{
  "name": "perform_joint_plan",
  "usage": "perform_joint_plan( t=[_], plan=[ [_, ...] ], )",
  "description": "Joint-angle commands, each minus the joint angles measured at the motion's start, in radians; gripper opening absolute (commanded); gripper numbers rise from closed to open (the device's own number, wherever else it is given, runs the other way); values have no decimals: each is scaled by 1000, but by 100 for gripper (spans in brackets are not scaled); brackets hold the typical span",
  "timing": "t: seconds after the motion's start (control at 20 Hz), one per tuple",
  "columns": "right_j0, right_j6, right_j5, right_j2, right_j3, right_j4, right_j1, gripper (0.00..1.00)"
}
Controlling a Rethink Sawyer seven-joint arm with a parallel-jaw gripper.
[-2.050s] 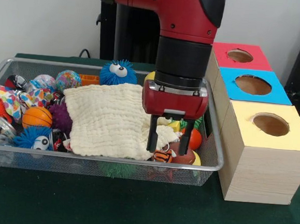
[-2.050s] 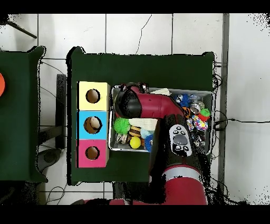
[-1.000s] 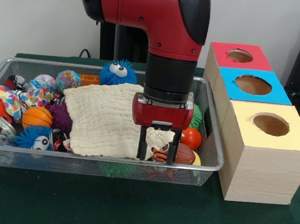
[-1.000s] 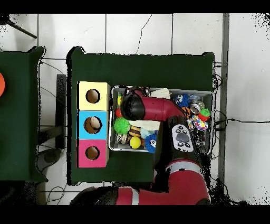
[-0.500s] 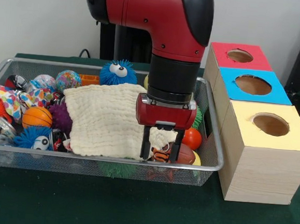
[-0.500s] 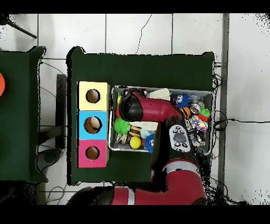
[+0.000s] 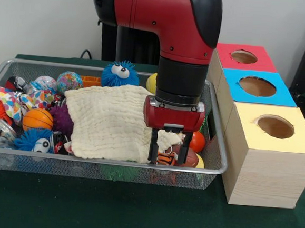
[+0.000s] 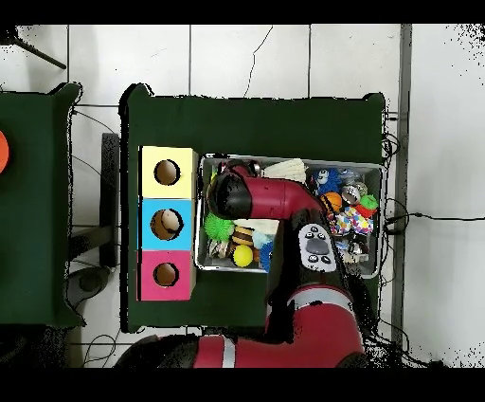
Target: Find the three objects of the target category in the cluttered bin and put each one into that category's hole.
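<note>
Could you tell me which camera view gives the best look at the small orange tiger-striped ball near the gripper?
The front view: the tiger-striped ball shows low between the fingers of the gripper, beside the cloth. In the overhead view the red arm covers that corner of the bin, so the ball is hidden.

I see a cream cloth (image 7: 109,122), blue fuzzy ball (image 7: 120,74) with eyes, orange basketball (image 7: 37,118), purple spiky ball (image 7: 62,118), orange-black striped ball (image 7: 165,159), red ball (image 7: 197,141). Boxes: red (image 7: 243,57), blue (image 7: 256,86), yellow (image 7: 274,127) tops. Arm (image 7: 165,20) red and black; table (image 7: 108,208) dark green.
</note>
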Motion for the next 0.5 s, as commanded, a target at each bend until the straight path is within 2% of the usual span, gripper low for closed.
perform_joint_plan(
  t=[0.05,0.5],
  plan=[
    [-4,143,-31,40,67,-22,79,100],
    [23,179,-62,-4,68,-10,100,100]
  ],
)
